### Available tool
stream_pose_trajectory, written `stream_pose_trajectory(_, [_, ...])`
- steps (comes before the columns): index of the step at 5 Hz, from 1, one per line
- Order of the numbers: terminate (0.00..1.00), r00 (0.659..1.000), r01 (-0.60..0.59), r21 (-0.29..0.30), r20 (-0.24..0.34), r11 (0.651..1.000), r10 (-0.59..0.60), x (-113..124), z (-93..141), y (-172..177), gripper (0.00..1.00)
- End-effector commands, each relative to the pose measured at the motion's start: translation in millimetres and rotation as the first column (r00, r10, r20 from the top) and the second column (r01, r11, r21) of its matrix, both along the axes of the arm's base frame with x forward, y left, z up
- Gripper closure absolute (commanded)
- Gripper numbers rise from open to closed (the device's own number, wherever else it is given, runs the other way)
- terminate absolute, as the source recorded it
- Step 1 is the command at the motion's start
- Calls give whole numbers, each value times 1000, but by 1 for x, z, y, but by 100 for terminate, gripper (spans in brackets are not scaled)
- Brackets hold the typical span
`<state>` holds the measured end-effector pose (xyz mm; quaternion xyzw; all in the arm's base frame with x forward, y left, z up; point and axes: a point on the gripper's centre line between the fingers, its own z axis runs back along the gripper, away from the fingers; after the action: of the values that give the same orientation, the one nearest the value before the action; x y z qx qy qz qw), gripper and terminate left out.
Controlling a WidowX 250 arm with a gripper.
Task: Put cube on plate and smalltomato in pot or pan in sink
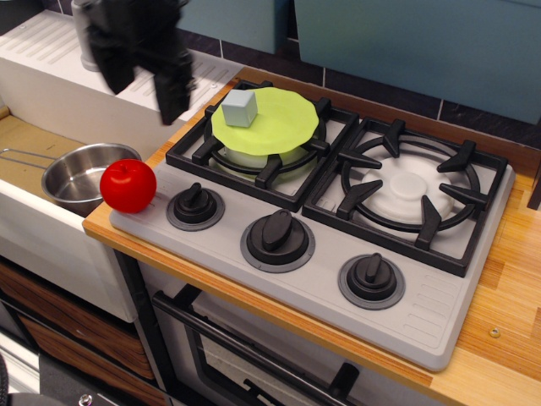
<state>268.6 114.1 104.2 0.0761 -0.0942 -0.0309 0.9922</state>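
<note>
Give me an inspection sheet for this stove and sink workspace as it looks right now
Surface: grey two-burner stove top set on a wooden counter, white sink to its left.
Job's things: small grey-blue cube rests on the lime-green round plate, which lies on the left burner grate. Glossy red tomato sits on the stove's front left corner, outside the shiny steel pot in the sink.
Clutter: nothing seen.
Grippers: black gripper blurred above the drainboard, empty, fingers apart.
Cables: piece of black cable at the bottom left edge.
Surroundings: white faucet, three black knobs, teal wall panels.
</note>
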Motion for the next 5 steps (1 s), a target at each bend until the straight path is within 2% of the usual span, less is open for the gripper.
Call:
stream_pose_trajectory(1, [0, 994, -63, 28, 93, 998, 60, -11, 5, 14, 0])
stream_pose_trajectory(3, [0, 990, -101, 29, 105, 994, 97, -23, 1, 19, 0])
stream_pose_trajectory(5, [0, 983, -102, 6, 154, 995, 99, -23, -21, 23, 0])
